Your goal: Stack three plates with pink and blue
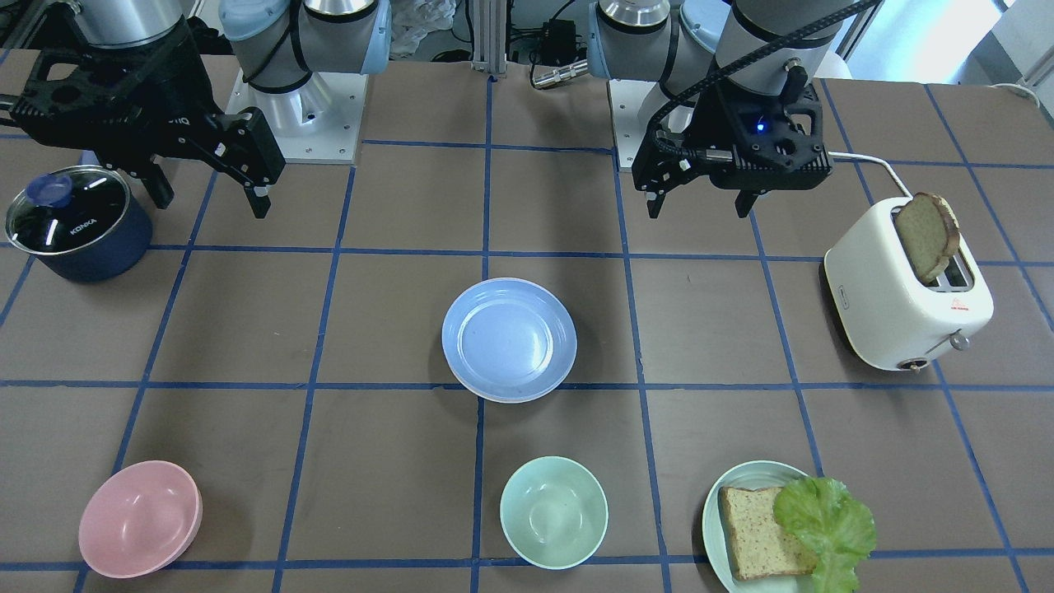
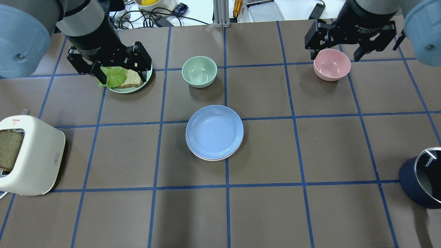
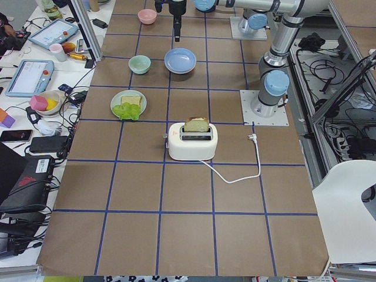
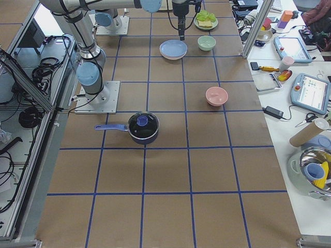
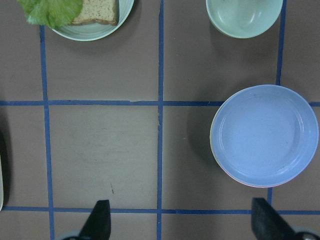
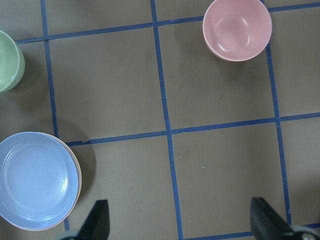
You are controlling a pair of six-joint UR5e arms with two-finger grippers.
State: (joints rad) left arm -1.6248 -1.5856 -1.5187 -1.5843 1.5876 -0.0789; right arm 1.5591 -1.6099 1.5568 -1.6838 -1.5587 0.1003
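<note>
The light blue plate [image 1: 509, 338] lies on top of a stack at the table's centre, also in the overhead view [image 2: 214, 131] and the left wrist view [image 5: 264, 134]. A pale pink plate's rim [image 5: 250, 184] shows under it. A cream-coloured rim [image 6: 78, 172] peeks out at one side in the right wrist view. My left gripper [image 1: 700, 206] is open and empty, raised above the table near its base. My right gripper [image 1: 212, 202] is open and empty, raised near the pot. Neither gripper touches the plates.
A pink bowl [image 1: 140, 517], a mint bowl [image 1: 553, 511] and a pale green plate [image 1: 715, 494] bearing bread and lettuce stand along the far edge. A white toaster [image 1: 897, 305] holding a bread slice is on my left. A lidded dark blue pot [image 1: 74, 222] is on my right.
</note>
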